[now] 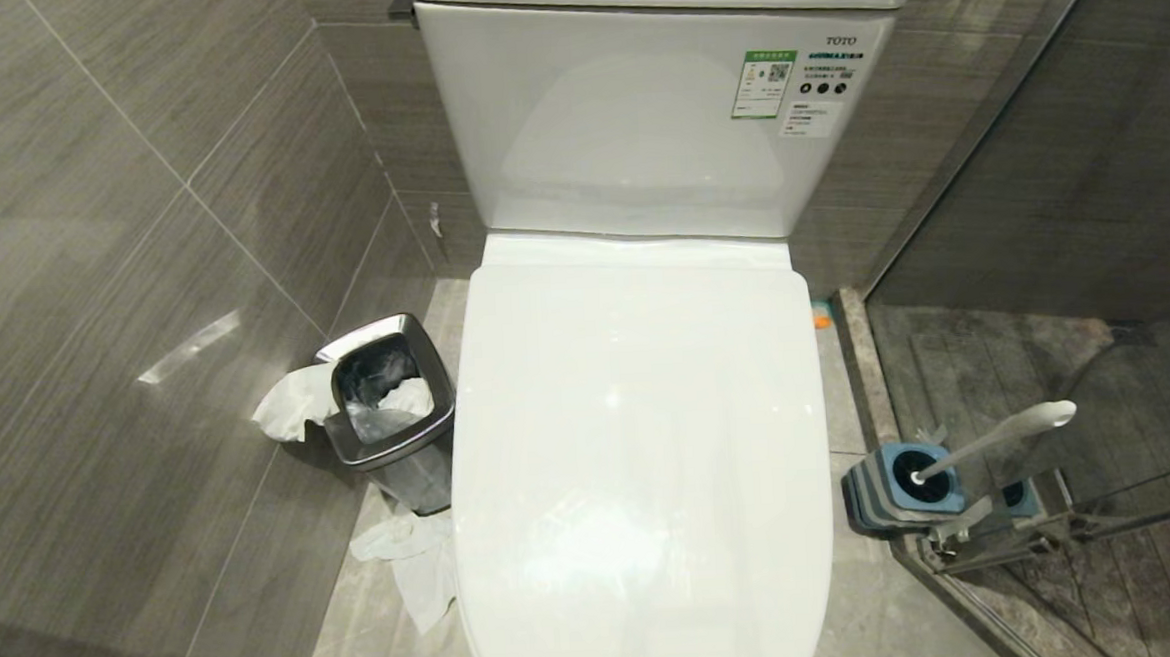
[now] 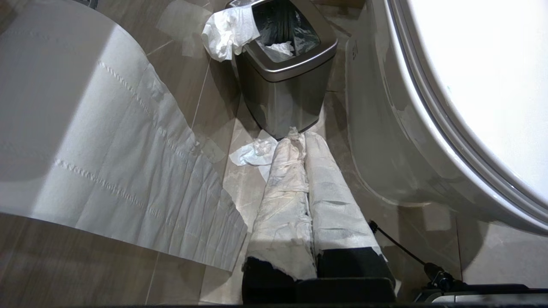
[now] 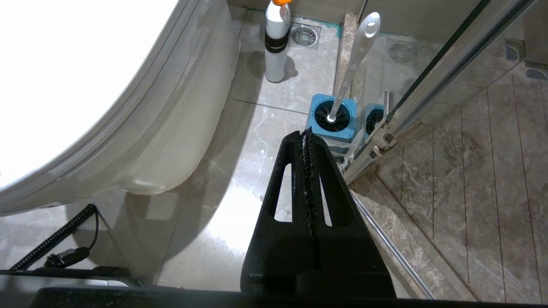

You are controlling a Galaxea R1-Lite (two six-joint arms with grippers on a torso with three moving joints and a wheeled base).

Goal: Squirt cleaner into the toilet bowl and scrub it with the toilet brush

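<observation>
I see the toilet bowl (image 1: 642, 466) in the middle of my head view with its white lid down, the cistern (image 1: 654, 115) rising behind it at the far side. The toilet brush (image 1: 996, 439) stands on the floor to the right of the bowl, its bristle head sunk in the blue-and-grey holder (image 1: 894, 488) and its white handle leaning away to the right, just beside the glass shower door (image 1: 1041, 244). Farther back on that side a white bottle with an orange cap (image 3: 276, 40) stands near a floor drain (image 3: 305, 35). To the left of the bowl sits a steel-rimmed bin (image 1: 389, 409) with tissue (image 1: 293, 399) hanging over its edge and more crumpled paper (image 1: 412, 568) on the tiles nearer me. My left gripper (image 2: 303, 141), its fingers wrapped in white paper, hangs pressed closed and empty just short of the bin. My right gripper (image 3: 306, 137) hangs closed and empty too, near the brush holder
</observation>
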